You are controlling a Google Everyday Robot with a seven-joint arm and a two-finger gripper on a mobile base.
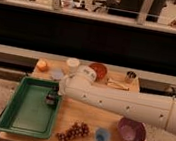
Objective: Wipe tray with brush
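The green tray [26,114] lies at the left end of the wooden table. My white arm reaches in from the right. Its gripper [53,94] hangs over the tray's far right part, shut on the small dark brush [51,101]. The brush's lower end is up above the tray floor. The brush and the fingers merge into one dark shape, so where one ends cannot be made out.
Behind the tray are an orange [42,65], a white cup [72,64], a red bowl [98,71] and a metal cup [129,77]. Near the front edge lie grapes [73,131], a blue cup [102,135] and a purple bowl [131,130].
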